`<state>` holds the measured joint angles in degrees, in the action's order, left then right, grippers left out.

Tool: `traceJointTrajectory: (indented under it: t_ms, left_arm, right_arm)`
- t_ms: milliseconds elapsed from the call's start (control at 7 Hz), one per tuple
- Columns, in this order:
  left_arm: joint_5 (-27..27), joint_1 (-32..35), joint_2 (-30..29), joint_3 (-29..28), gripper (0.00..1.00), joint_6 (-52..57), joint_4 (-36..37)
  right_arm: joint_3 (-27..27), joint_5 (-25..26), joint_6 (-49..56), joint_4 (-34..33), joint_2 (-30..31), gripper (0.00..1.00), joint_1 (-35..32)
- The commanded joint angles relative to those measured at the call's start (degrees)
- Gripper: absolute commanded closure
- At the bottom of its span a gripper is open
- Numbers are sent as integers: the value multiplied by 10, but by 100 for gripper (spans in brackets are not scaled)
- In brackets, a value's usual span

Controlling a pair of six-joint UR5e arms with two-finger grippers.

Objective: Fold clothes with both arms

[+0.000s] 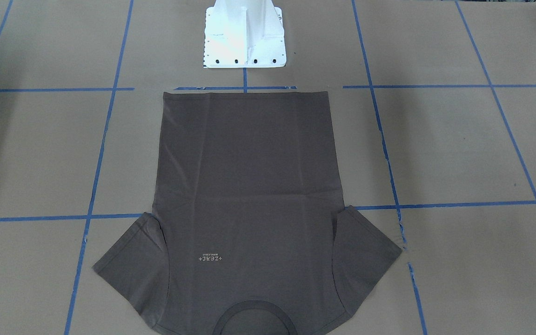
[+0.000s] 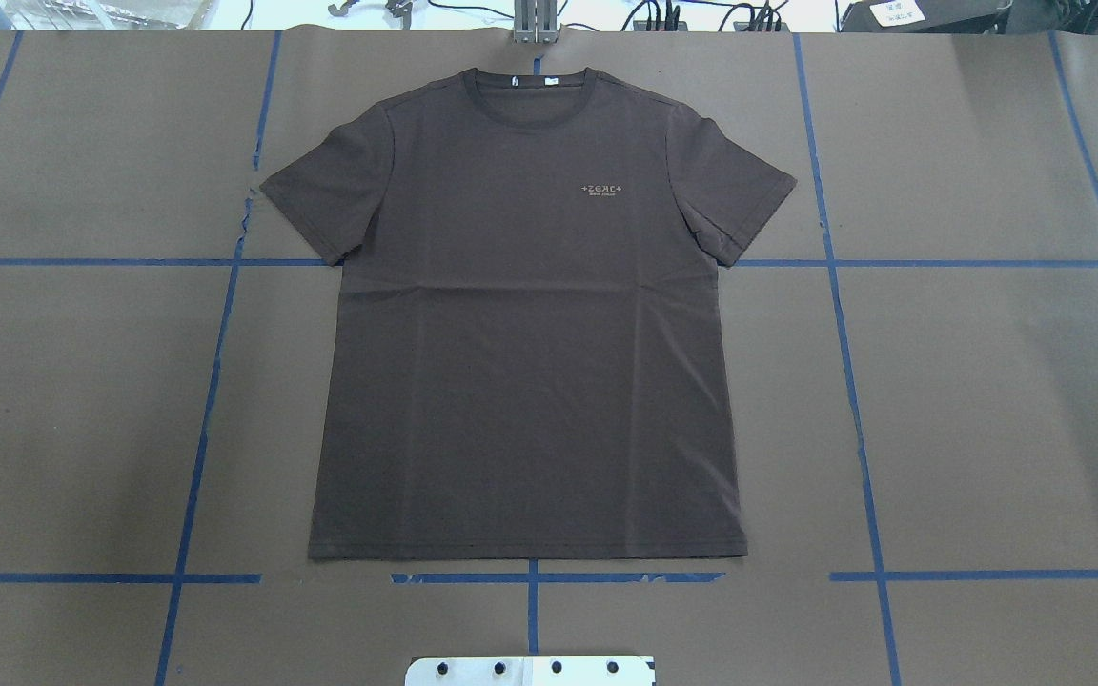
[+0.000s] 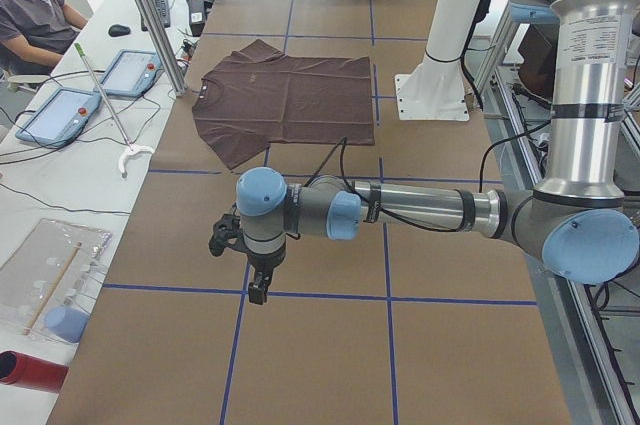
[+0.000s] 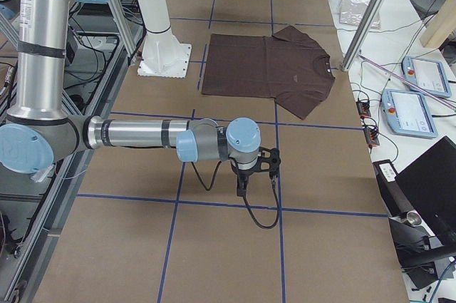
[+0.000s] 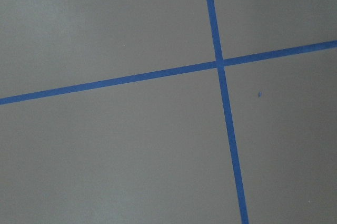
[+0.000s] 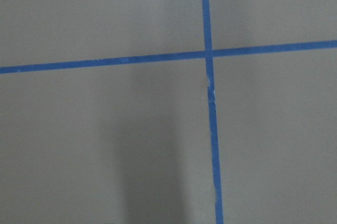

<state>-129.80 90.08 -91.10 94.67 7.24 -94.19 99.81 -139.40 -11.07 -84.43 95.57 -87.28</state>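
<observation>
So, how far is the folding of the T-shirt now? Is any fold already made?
Done: only the laying out. The dark grey-brown short-sleeved T-shirt lies flat, sleeves spread, with no fold. In hand: nothing; the left arm's black two-finger tool and the right arm's black tool hang over the brown paper table cover, away from the shirt. Left: every fold.

T-shirt (image 2: 530, 381) has pale chest lettering (image 2: 602, 188) that reads roughly "+ZEKC+", middle letters uncertain. It shows upside down in the front-facing view. The smaller line (image 2: 602, 197) under it is too small to read. Two white neck tags (image 2: 552, 82) have no legible print. Left arm (image 3: 430, 207) and right arm (image 4: 135, 134) each carry a printed label (image 3: 590, 40) on the upright link, with the text too small to read. White sheet (image 2: 897, 11) at the overhead view's far edge has unreadable characters.
</observation>
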Motion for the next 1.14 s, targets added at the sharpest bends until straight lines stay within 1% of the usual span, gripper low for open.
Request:
traceJointTrajectory:
  t_ms: [0,143,286,429,571,714,857,1000]
  left_arm:
    - [-13,-29,-36,-4,0,0,-111]
    - [-12,-76,-35,-17,0,-9,-168]
    - [-10,-89,-41,-29,0,-42,-187]
    - [-11,-89,-80,-62,0,-59,-198]
    - [-12,-90,-107,-96,0,-58,-202]
    - [-12,-91,-109,-92,0,-76,-202]
    - [-12,-91,-111,-91,0,-106,-222]
    - [-12,-92,-112,-91,0,-149,-240]
  right_arm:
    - [-20,-3,-2,21,-74,0,50]
    - [-62,0,-11,97,-98,0,75]
    - [-122,-3,-91,133,-156,0,104]
    - [-169,0,-137,143,-218,0,149]
    - [-228,4,-152,146,-284,0,176]
    - [-255,24,-194,146,-324,0,202]
    - [-263,74,-260,159,-346,0,239]
    - [-294,124,-335,212,-367,0,274]
